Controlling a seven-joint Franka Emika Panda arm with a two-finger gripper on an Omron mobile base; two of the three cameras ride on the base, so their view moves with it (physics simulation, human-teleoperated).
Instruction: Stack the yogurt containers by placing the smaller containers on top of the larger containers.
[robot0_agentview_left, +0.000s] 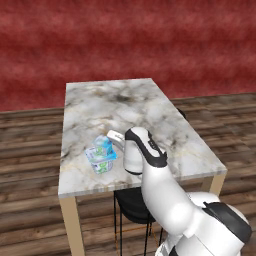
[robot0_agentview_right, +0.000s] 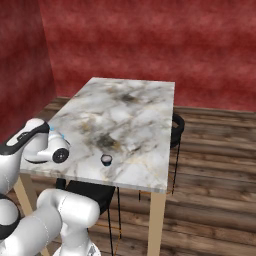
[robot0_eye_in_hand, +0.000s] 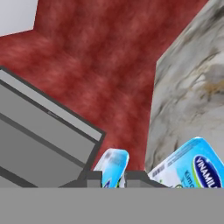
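Gripper (robot0_eye_in_hand: 113, 177) clenched on small teal tub (robot0_eye_in_hand: 112, 164), held just above large blue-topped tub (robot0_eye_in_hand: 192, 168). Step judged: placement; centring above lid required before release.

A marble-topped counter (robot0_agentview_left: 135, 107) on pale wooden legs (robot0_agentview_right: 156, 220) is standing in the middle of the room, its white surface carrying grey and ochre veining. Dark wooden plank flooring (robot0_agentview_left: 30, 150) is stretching out around the counter on all sides. Behind the counter, a mottled red wall (robot0_agentview_left: 125, 40) is running across the view, and a second red wall (robot0_agentview_right: 22, 65) is meeting it to the counter's left. Black wire-legged stools (robot0_agentview_right: 176, 131) are sitting tucked against the counter's edges, one (robot0_agentview_left: 131, 206) under its near side.
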